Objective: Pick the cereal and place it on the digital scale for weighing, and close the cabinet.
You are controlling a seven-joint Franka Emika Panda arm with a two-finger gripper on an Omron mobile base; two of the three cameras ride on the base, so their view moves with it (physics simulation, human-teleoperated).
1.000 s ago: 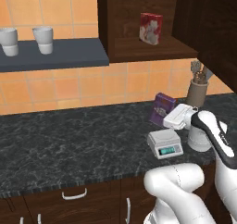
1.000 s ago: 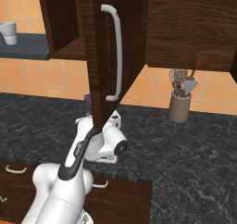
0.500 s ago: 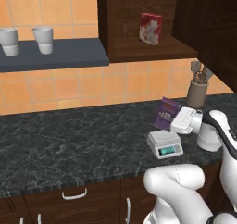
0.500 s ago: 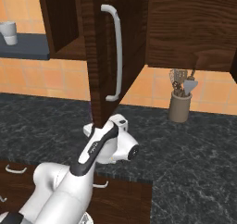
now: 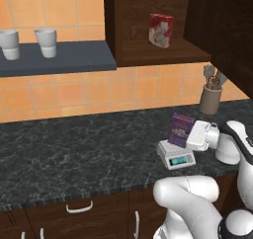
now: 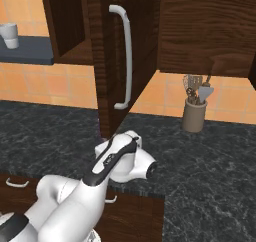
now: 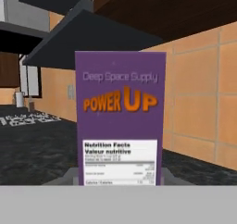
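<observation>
Cereal on digital scale, utensil crock behind; hand gripping the cereal.

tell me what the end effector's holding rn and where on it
The end effector is holding the purple cereal box, which stands on the digital scale, with its fingers at the box's sides.
</observation>
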